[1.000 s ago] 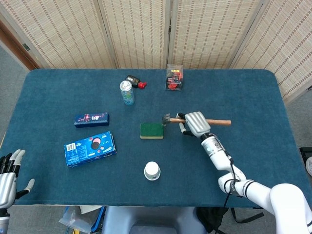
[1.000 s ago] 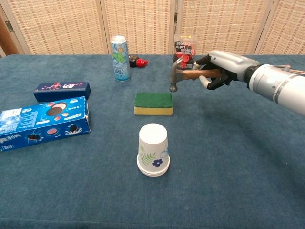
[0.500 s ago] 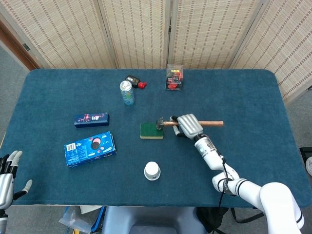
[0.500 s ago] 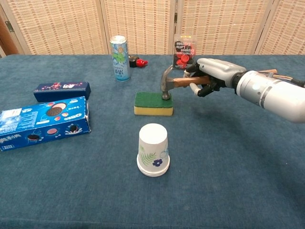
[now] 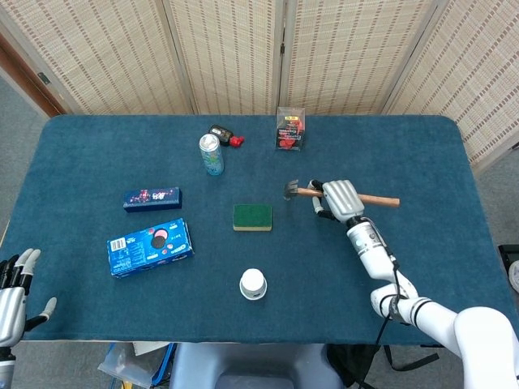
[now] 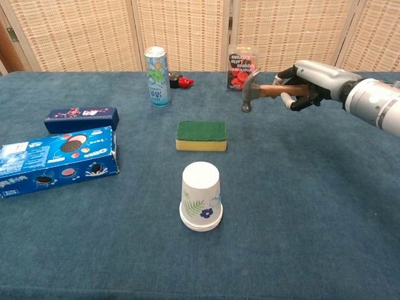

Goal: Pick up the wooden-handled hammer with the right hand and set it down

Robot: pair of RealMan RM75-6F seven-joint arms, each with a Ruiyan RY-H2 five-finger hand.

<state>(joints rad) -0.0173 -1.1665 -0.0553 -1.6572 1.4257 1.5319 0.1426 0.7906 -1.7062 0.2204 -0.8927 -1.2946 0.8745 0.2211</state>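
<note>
Hammer [image 6: 255,91] held level above the table by right hand [image 6: 307,80].

My head camera looks steeply down on the whole tabletop [image 5: 422,154]; my chest camera looks low across it, nearer, sharing its middle.

On the blue bench [image 5: 422,154], a green sponge [image 5: 252,217] lies flat beyond the upturned paper cup [image 5: 253,284]. Cookie box [image 5: 150,246] and small dark box [image 5: 152,198] sit left; a can [image 5: 211,154] stands upright farther back.
</note>
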